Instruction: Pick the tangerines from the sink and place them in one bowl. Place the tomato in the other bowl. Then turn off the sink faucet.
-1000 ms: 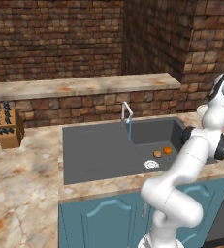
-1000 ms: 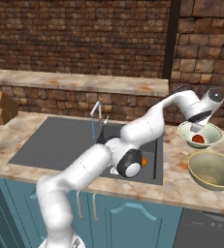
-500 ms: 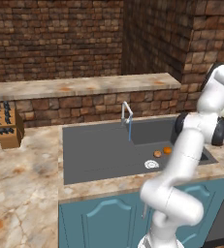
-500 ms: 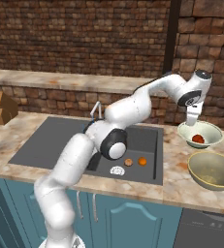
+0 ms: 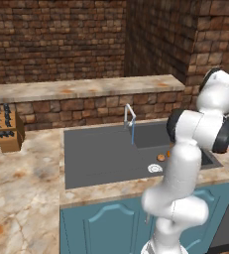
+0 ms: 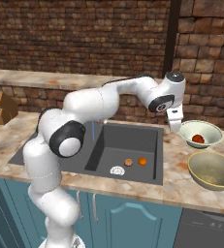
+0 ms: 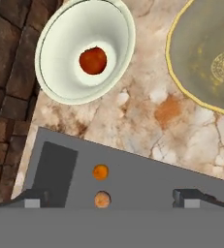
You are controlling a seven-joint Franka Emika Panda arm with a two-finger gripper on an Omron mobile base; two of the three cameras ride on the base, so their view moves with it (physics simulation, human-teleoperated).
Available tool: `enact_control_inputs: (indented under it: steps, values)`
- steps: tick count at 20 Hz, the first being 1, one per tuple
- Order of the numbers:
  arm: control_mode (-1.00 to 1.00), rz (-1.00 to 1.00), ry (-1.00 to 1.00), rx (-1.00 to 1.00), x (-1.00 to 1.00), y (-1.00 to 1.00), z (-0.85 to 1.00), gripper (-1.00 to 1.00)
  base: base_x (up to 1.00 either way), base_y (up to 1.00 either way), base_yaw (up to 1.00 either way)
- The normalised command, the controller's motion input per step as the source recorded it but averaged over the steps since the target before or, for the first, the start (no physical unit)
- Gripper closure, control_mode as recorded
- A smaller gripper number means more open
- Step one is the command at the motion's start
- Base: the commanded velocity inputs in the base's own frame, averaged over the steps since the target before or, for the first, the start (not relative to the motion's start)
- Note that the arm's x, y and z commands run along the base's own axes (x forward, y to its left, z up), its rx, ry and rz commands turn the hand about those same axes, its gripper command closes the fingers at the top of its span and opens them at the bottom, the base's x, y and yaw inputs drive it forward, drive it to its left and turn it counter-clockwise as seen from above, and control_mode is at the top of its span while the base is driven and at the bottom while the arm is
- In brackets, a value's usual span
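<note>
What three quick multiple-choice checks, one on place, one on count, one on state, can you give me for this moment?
1. Where is the tomato?
A. in the sink
B. in the cream bowl
C. in the olive-tan bowl

2. How many tangerines lie in the sink?
A. none
B. one
C. two

3. How do the jaws of the gripper stand?
A. open with nothing between them
B. shut on a tangerine
C. shut on the tomato

Answers:
1 B, the red fruit sits in the middle of the cream bowl.
2 B, a bright orange tangerine and a paler round thing both rest on the basin floor.
3 A, the two finger tips stand far apart in the hand view.
</note>
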Motion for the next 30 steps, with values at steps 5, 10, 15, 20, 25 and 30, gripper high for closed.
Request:
enact_control_inputs:
  steps: [5,10,15,20,25,30]
  values:
    - [-1.0,0.31,-0.03,-0.16,-0.45,1.0,0.01,-1.0,0.0,0.0,0.0]
    - [-1.0,0.34,0.0,-0.17,-0.15,1.0,0.0,-1.0,0.0,0.0,0.0]
    - [-1.0,0.25,0.01,-0.12,0.05,0.79,-0.15,-1.0,0.0,0.0,0.0]
    - [-1.0,0.23,0.14,-0.02,0.48,0.41,-0.38,-1.0,0.0,0.0,0.0]
    - [-1.0,0.19,0.24,0.0,0.46,0.17,-0.4,-1.0,0.0,0.0,0.0]
    - [-1.0,0.13,0.28,0.0,0.3,0.0,-0.42,-1.0,0.0,0.0,0.0]
